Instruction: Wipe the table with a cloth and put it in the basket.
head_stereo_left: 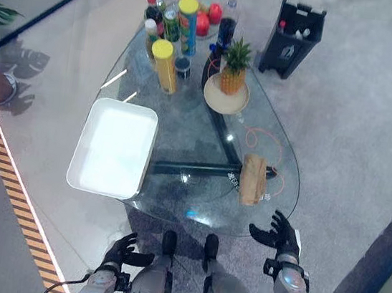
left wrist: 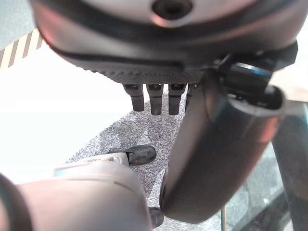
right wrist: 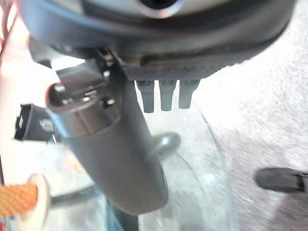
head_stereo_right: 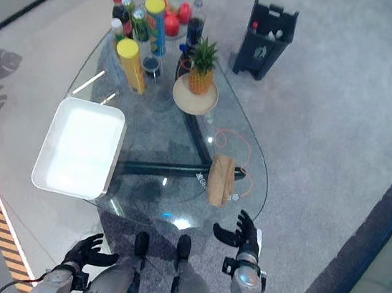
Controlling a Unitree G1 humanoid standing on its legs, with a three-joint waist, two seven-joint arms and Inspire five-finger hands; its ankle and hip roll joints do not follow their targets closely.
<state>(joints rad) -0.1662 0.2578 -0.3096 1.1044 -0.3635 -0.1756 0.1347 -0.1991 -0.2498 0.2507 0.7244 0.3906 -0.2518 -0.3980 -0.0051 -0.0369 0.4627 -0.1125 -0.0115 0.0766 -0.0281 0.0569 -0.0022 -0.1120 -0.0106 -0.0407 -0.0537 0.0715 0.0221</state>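
A tan folded cloth point(head_stereo_left: 253, 179) lies on the glass table point(head_stereo_left: 183, 134) near its front right edge, beside a loop of orange cord point(head_stereo_left: 265, 145). The white rectangular basket point(head_stereo_left: 114, 147) rests on the table's left side. My right hand point(head_stereo_left: 276, 234) hovers just off the front right rim, a little short of the cloth, fingers spread and holding nothing. My left hand point(head_stereo_left: 123, 250) hovers above table height just off the front edge, by the basket's near corner, fingers relaxed and empty. In the right wrist view the thumb point(right wrist: 110, 149) and straight fingers point(right wrist: 166, 96) point over the glass.
At the table's far end stand several bottles and cans point(head_stereo_left: 179, 25), two yellow-lidded tubes point(head_stereo_left: 165, 64) and a pineapple on a plate point(head_stereo_left: 230, 79). A black crate point(head_stereo_left: 291, 38) sits on the carpet beyond. A striped floor strip point(head_stereo_left: 11, 180) runs at the left.
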